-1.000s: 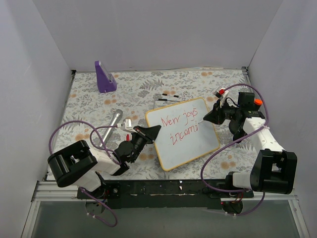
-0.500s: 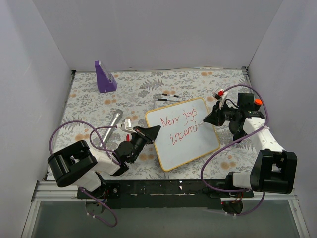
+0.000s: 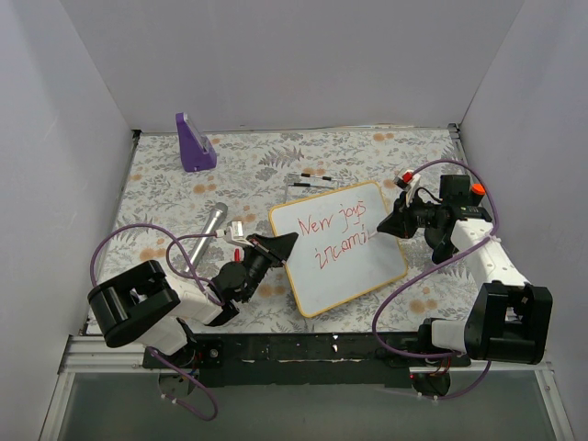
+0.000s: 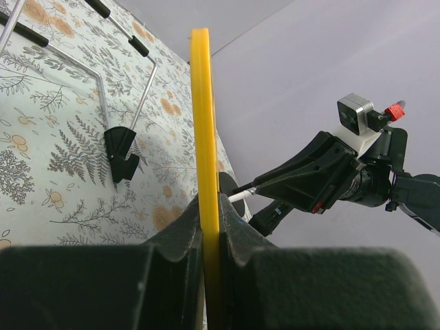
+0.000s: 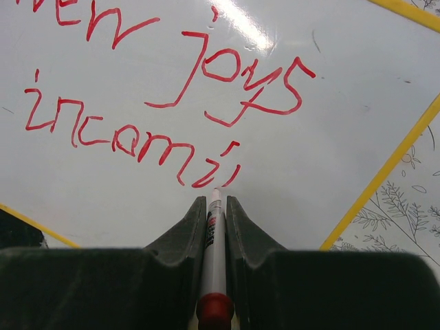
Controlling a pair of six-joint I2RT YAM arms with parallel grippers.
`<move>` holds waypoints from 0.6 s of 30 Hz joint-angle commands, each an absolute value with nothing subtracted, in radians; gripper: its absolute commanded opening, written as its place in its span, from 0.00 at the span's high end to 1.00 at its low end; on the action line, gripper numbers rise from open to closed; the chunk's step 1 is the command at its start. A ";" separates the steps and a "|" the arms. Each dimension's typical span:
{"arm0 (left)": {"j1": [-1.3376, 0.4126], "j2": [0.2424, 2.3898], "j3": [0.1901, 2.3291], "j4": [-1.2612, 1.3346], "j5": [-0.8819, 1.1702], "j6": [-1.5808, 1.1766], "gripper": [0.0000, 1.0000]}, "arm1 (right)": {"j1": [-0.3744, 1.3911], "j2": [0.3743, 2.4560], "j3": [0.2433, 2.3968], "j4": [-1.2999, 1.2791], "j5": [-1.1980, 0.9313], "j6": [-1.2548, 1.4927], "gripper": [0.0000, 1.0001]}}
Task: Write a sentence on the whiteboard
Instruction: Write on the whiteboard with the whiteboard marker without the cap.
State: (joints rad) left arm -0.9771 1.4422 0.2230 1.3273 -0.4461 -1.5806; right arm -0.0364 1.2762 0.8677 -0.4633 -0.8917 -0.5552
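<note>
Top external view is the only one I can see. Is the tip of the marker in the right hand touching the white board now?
Observer: It seems so. In the right wrist view the tip of the slim white marker with a red end meets the glossy white board with a thin yellow frame, at the end of the red handwritten sentence.
Operator: How does the right hand hold it?
Observer: The right hand is shut on the marker, which lies straight between its fingers.
Operator: And the left hand?
Observer: In the left wrist view the left hand is shut on the yellow frame edge.
</note>
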 commanded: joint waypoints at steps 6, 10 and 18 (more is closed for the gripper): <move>-0.982 1.416 0.209 1.592 -0.413 -1.505 1.00 | -0.032 1.250 0.868 -0.437 -0.884 -0.540 0.99; -0.982 1.416 0.210 1.592 -0.413 -1.506 1.00 | -0.032 1.269 0.888 -0.394 -0.874 -0.517 0.99; -0.980 1.419 0.212 1.591 -0.411 -1.508 1.00 | -0.032 1.289 0.905 -0.364 -0.877 -0.492 0.99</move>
